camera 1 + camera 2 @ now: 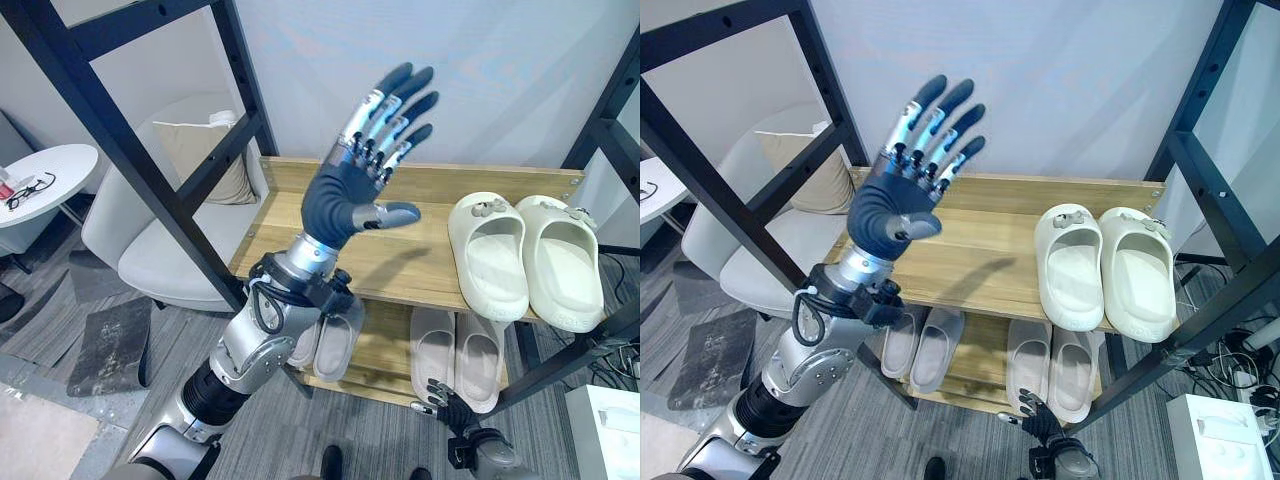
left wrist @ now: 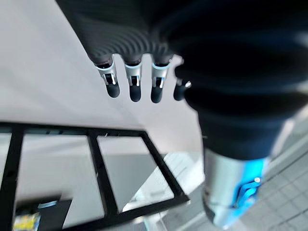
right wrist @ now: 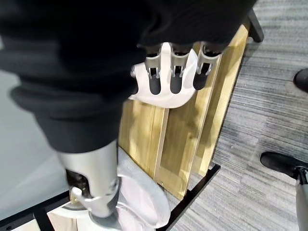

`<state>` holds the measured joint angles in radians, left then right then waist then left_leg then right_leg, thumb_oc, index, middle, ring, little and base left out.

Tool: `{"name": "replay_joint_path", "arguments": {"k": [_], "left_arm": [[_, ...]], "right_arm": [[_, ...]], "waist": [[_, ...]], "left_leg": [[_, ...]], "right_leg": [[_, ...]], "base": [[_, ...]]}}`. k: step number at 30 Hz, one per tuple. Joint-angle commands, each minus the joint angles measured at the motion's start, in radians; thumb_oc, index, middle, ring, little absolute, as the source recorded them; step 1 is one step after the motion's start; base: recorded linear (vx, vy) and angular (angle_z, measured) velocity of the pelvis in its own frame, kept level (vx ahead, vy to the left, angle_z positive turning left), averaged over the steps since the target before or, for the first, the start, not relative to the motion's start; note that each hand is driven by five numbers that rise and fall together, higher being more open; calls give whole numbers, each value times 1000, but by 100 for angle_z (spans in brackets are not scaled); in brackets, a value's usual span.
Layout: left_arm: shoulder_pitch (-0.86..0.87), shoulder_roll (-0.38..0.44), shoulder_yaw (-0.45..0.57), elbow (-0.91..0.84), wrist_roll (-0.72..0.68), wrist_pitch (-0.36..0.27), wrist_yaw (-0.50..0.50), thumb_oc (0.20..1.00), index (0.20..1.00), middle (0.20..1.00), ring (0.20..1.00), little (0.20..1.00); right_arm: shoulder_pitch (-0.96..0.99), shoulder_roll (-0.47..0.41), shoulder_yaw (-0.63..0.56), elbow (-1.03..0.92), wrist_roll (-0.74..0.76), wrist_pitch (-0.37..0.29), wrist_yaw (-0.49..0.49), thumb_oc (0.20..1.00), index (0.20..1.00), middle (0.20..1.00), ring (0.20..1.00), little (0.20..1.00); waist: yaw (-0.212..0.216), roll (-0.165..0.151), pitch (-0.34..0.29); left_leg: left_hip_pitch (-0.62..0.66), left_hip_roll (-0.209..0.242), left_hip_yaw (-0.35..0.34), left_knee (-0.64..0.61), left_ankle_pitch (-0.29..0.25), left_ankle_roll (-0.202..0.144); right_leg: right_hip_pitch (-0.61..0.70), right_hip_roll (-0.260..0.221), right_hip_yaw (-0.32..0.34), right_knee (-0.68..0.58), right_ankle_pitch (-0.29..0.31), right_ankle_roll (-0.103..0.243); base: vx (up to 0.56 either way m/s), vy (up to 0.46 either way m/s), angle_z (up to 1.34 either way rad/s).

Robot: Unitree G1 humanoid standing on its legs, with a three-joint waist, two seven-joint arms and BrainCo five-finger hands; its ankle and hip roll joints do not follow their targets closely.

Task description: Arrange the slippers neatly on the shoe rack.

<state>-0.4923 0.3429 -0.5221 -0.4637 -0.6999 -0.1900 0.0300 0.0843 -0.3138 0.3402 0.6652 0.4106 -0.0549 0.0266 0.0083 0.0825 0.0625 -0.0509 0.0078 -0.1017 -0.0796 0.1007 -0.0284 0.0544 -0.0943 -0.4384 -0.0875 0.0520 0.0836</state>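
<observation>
In the middle of the frame the left hand (image 1: 352,190) is raised above the top shelf (image 1: 400,255) of the shoe rack, fingers straight and spread, holding nothing. A cream pair of slippers (image 1: 525,258) stands at the right of this shelf (two grey pairs below). The right hand (image 1: 447,405), at the bottom right, has relaxed fingers and is empty.

I count six slippers on my shoe rack (image 1: 420,185): two cream slippers (image 1: 525,255) on the top shelf and four grey slippers (image 1: 1050,365) below (in two pairs). Beside it are one chair (image 1: 160,250), one cushion (image 1: 205,150) and one round table (image 1: 45,175).
</observation>
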Motion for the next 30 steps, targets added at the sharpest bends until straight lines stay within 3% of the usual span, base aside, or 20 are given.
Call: {"name": "replay_joint_path", "arguments": {"k": [1,9,18,21,23,27,30], "left_arm": [[-28,42,-36,-35,-41,9,-104,1000,1000,1000,1000,1000],[52,68,-239,148,76,100,-243,1000,1000,1000,1000,1000],[112,92,-317,330,264,100,-268,1000,1000,1000,1000,1000],[137,89,-350,466,413,93,-272,1000,1000,1000,1000,1000],[148,80,-357,505,439,97,-278,1000,1000,1000,1000,1000],[234,13,-313,785,522,114,-222,1000,1000,1000,1000,1000],[293,-49,-247,942,469,122,-183,1000,1000,1000,1000,1000]], "right_arm": [[-35,15,0,-27,-20,-21,30,1000,1000,1000,1000,1000],[-66,8,4,0,-20,-24,49,1000,1000,1000,1000,1000],[-86,0,-3,13,-13,-39,45,1000,1000,1000,1000,1000],[-97,-1,-4,21,-15,-43,37,1000,1000,1000,1000,1000],[-100,1,-4,25,-15,-43,37,1000,1000,1000,1000,1000],[-116,14,-4,38,-10,-39,22,1000,1000,1000,1000,1000],[-121,24,-6,32,-5,-36,13,1000,1000,1000,1000,1000]], "waist": [[19,-62,23],[10,-56,31],[-3,-54,37],[-10,-54,37],[-11,-54,37],[-14,-55,39],[-14,-56,39]], "left_leg": [[59,-24,-1,-8,-87,-26],[64,-24,-4,-8,-87,-22],[66,-23,-1,-8,-87,-19],[68,-21,3,-8,-90,-17],[69,-21,4,-8,-91,-17],[70,-20,9,-8,-90,-17],[69,-20,12,-8,-89,-17]], "right_leg": [[25,-31,-14,0,-48,51],[33,-28,-13,0,-53,50],[32,-27,-12,1,-53,49],[31,-26,-6,1,-54,49],[32,-26,-4,1,-55,49],[32,-24,0,1,-55,47],[31,-23,1,1,-55,47]], "base": [[0,0,0],[0,0,0],[-1,1,0],[0,0,0],[0,0,0],[0,0,0],[1,-6,-1]]}}
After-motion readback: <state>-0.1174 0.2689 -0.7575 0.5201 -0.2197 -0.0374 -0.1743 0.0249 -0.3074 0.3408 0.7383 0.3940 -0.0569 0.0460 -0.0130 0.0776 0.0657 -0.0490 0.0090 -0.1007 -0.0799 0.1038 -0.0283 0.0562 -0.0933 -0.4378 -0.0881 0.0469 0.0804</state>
